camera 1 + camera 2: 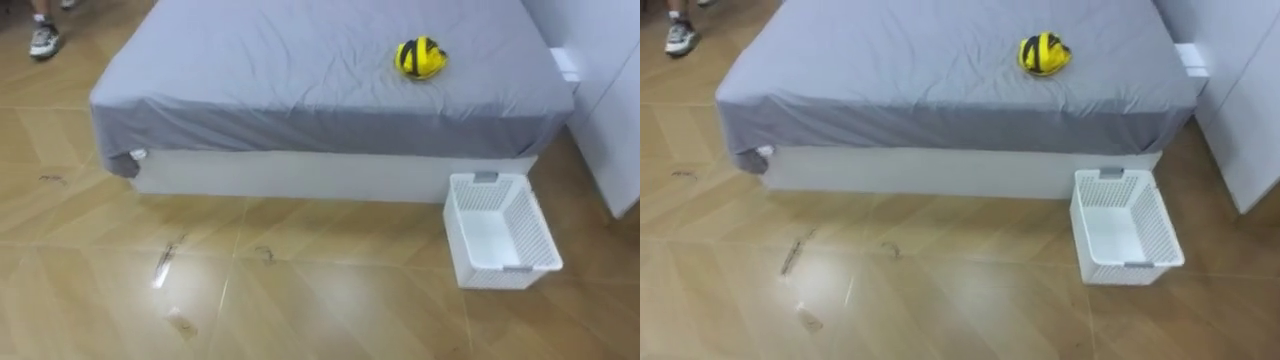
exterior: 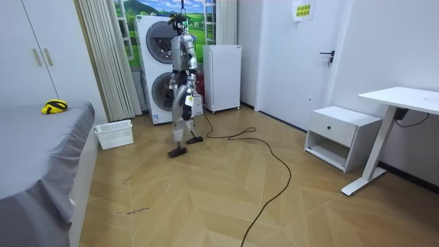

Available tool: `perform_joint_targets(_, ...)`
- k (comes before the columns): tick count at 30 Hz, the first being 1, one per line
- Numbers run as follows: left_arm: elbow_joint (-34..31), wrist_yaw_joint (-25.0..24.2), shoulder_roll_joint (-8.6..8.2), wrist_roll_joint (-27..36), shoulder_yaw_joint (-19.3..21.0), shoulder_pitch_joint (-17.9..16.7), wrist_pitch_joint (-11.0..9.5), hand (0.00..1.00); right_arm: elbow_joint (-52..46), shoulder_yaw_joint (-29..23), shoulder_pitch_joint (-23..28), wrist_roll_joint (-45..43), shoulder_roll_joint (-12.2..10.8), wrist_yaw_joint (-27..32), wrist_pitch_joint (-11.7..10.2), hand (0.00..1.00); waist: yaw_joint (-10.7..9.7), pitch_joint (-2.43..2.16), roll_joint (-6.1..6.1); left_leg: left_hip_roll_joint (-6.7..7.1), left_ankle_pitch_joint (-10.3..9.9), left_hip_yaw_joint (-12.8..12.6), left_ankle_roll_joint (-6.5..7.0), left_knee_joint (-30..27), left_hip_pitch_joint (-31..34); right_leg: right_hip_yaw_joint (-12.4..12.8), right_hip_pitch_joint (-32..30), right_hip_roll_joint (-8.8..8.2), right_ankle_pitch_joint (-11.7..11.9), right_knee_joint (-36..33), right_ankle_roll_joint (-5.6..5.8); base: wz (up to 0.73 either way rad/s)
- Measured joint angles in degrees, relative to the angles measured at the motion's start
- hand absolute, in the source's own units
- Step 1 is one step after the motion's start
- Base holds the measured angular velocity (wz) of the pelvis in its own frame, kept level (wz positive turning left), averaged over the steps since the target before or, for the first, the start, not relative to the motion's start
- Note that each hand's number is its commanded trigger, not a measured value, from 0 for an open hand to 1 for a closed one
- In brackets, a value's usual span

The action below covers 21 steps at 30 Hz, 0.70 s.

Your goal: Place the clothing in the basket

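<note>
Left eye view: a crumpled yellow-and-black garment (image 1: 420, 57) lies on the grey-sheeted bed (image 1: 250, 70), and the white plastic lattice basket (image 1: 505, 275) stands on the floor just beside it. Room view: the robot stands by stacked white washing machines (image 2: 159, 68), well apart from both. I cannot tell whether its hands (image 2: 189, 101) hold anything. I'd walk right up before reaching.

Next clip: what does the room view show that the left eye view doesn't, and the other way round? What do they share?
Room view: the robot standing in front of stacked washing machines, away from the bed, plus a door, a nightstand and a desk.
Left eye view: a person's shoe at the top left, the bed's white base, and the inside of the basket, with nothing in it.
Both: the grey bed, the yellow and black clothes bundled on it, and the white basket on the floor beside it.
</note>
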State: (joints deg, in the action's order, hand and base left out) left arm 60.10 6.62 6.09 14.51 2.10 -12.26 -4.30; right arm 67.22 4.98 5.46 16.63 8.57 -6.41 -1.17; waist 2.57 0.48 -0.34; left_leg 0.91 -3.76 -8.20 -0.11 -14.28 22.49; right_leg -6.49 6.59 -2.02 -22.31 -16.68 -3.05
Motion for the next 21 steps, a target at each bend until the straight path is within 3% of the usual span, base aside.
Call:
perform_joint_targets(1, 0.1, 0.2, -0.07, 0.2, 0.0, -0.2, 0.0, 0.0, 0.0, 0.2, 0.0, 0.0, 0.0, 0.0, 0.0, 0.0, 0.1, 0.03, -0.19, -0.03, 2.3, -0.2, 0.33, 1.8, 0.0, 0.5, 0.5, -0.35, -0.5, 0.1, 0.17, -0.53)
perform_joint_targets(2, 0.2, 0.5, -0.06, 1.2, 0.0, -0.4, 0.0, 0.0, 0.0, 0.6, 0.1, 0.0, -0.1, 0.3, 0.0, 0.0, 0.2, 0.07, -0.72, 0.24, 6.6, -1.1, 1.7, 3.0, 0.1, 1.7, 1.6, -1.21, -1.6, 0.5, 0.84, -0.35)
perform_joint_targets(3, 0.2, 0.6, 0.02, 1.4, 0.1, -0.5, -0.2, 0.0, 0.0, 0.5, 0.2, -0.2, -0.1, 0.6, 0.0, 0.0, 0.2, 0.02, -1.04, 0.92, 8.4, -1.2, 2.22, 2.8, 0.1, 2.0, 2.0, -1.93, -2.0, 0.9, 1.27, -0.32)
perform_joint_targets(4, 0.2, 0.5, 0.23, 1.5, 0.1, -0.4, -0.9, 0.0, 0.0, 0.2, 0.2, -0.8, 0.0, 1.1, 0.0, 0.0, -0.1, -0.52, -1.83, 2.59, 9.3, -2.1, 4.31, 1.3, 0.6, 3.6, 2.7, -3.73, -2.9, 1.4, 2.02, -0.17)
perform_joint_targets(5, 0.3, 0.4, 0.67, 1.5, 0.1, -0.3, -1.8, 0.0, 0.0, -0.3, 0.3, -1.7, -0.1, 1.7, -0.2, 0.0, -0.8, -0.25, -3.15, 3.68, 5.7, -4.0, 5.38, -2.6, 1.2, 3.6, 2.8, -5.64, -3.2, 1.5, 2.98, -0.23)
perform_joint_targets(6, 0.4, 0.1, 0.89, 1.7, 0.1, -0.1, -2.4, 0.0, 0.0, -0.7, 0.3, -1.6, -0.1, 2.1, -0.4, 0.0, -0.6, 0.02, -3.4, 4.06, 2.7, -5.1, 5.71, -6.3, 1.5, 3.0, 2.7, -6.73, -2.6, -0.4, 4.54, -0.22)
perform_joint_targets(7, 0.6, 0.1, 0.88, 1.7, 0.1, -0.1, -2.6, 0.0, 0.0, -0.8, 0.6, -1.6, 0.0, 2.2, -0.8, 0.0, -0.4, -0.03, -3.33, 3.92, 0.8, -5.5, 5.89, -7.9, 1.3, 3.0, 2.4, -7.23, -2.0, -2.5, 5.55, -0.3)
perform_joint_targets(8, 0.7, -0.1, 0.92, 1.7, -0.1, -0.1, -2.7, 0.0, -0.5, -0.7, 0.8, -1.2, -0.2, 2.8, -1.2, 0.0, -0.1, -0.11, -3.2, 3.82, -2.6, -6.8, 6.1, -10.5, -0.3, 2.7, 1.3, -8.08, -0.1, -9.5, 7.54, -0.1)
perform_joint_targets(9, 0.7, -0.1, 0.91, 1.6, -0.3, 0.0, -2.7, 0.0, -0.7, -0.6, 1.7, -0.5, -0.4, 3.4, -1.8, 0.0, -0.8, -0.18, -3.07, 4.07, -5.4, -7.7, 6.7, -11.0, -3.1, 1.9, -0.4, -8.86, 3.8, -17.4, 7.54, 0.06)
perform_joint_targets(10, 0.7, 0.1, 0.93, 1.6, -0.7, 0.1, -2.7, 0.0, -0.7, -0.6, 2.0, -0.2, -0.5, 3.8, -2.1, 0.0, -1.0, -0.34, -2.71, 4.21, -6.6, -7.8, 6.8, -10.6, -5.0, 1.5, -1.3, -9.13, 7.0, -21.9, 7.37, 0.22)
perform_joint_targets(11, 0.7, 0.4, 0.99, 1.4, -1.6, 0.5, -2.9, 0.0, -0.7, -0.7, 2.4, 0.5, -0.6, 4.2, -2.4, 0.0, -0.8, -0.43, -2.49, 4.45, -8.2, -7.9, 7.05, -8.4, -8.9, 1.5, -3.8, -9.61, 15.1, -29.5, 7.15, 0.09)
perform_joint_targets(12, 0.7, 0.5, 0.97, 1.0, -1.8, 0.8, -3.1, 0.0, -0.8, -0.8, 2.3, 0.8, -0.6, 4.3, -2.7, 0.0, -0.6, -0.41, -2.3, 4.54, -8.8, -7.5, 7.1, -7.3, -10.7, 1.4, -5.6, -9.81, 16.6, -32.9, 6.72, -0.05)
perform_joint_targets(13, 0.7, 0.6, 0.6, -0.2, -1.6, 1.8, -3.2, 0.0, -1.6, -0.8, 2.3, 1.1, -0.4, 4.3, -3.1, 0.0, -0.4, -0.09, -1.54, 4.35, -9.7, -6.6, 6.85, -5.2, -13.9, 0.4, -9.4, -9.3, 13.7, -38.4, 5.38, -0.05)
perform_joint_targets(14, 1.1, 0.6, 0.15, -1.8, -1.7, 2.6, -3.3, 0.0, -3.5, -0.8, 1.7, 1.2, -0.3, 4.5, -3.2, 0.0, -0.4, 0.16, -0.09, 3.51, -10.6, -5.1, 6.5, -3.8, -16.8, -1.3, -13.7, -7.55, 9.6, -40.4, 3.37, -0.03)
perform_joint_targets(15, 1.1, 0.5, 0.07, -1.9, -2.0, 3.0, -3.4, 0.0, -5.0, -0.8, 1.2, 1.4, -0.5, 4.6, -3.2, 0.0, -0.6, 0.18, 0.71, 2.72, -11.2, -3.9, 6.03, -2.2, -19.5, -2.1, -18.4, -5.49, 6.5, -39.7, 2.52, 0.0)
perform_joint_targets(17, 0.0, 0.5, 0.27, -2.7, -2.8, 2.8, -3.3, 0.0, -8.2, -0.7, 1.1, 1.2, -1.0, 5.3, -3.2, 0.0, -0.7, 0.54, 1.49, 1.82, -12.4, -2.2, 5.36, -0.3, -23.5, -3.9, -24.8, -2.86, 4.1, -33.1, 2.04, 0.1)
perform_joint_targets(19, -0.2, 0.5, 0.3, -3.2, -4.2, 3.0, -3.1, 0.0, -10.4, -0.7, 1.2, 1.1, -1.6, 6.8, -3.8, 0.0, -1.9, 0.5, 1.55, 1.03, -13.9, 0.5, 4.47, 1.5, -26.7, -5.0, -28.6, -1.4, 5.5, -19.4, 2.01, 0.55)
perform_joint_targets(20, -0.2, 0.5, -0.17, -4.3, -4.8, 2.9, -3.1, 0.0, -10.5, -0.8, 1.2, 1.1, -1.5, 7.6, -4.7, 0.0, -2.2, 0.49, 1.78, 0.13, -14.9, 1.0, 3.49, 2.9, -29.6, -5.5, -29.4, -1.27, 11.6, -11.1, 1.31, 0.75)
perform_joint_targets(21, -0.3, 0.5, -0.52, -5.2, -5.7, 2.7, -3.0, 0.0, -10.4, -1.0, 1.3, 1.1, -1.6, 8.8, -5.4, 0.0, -2.1, 0.19, 2.43, -1.69, -16.2, 1.9, 2.19, 3.2, -32.3, -6.1, -29.5, -0.2, 18.2, -6.2, 0.51, 0.63)
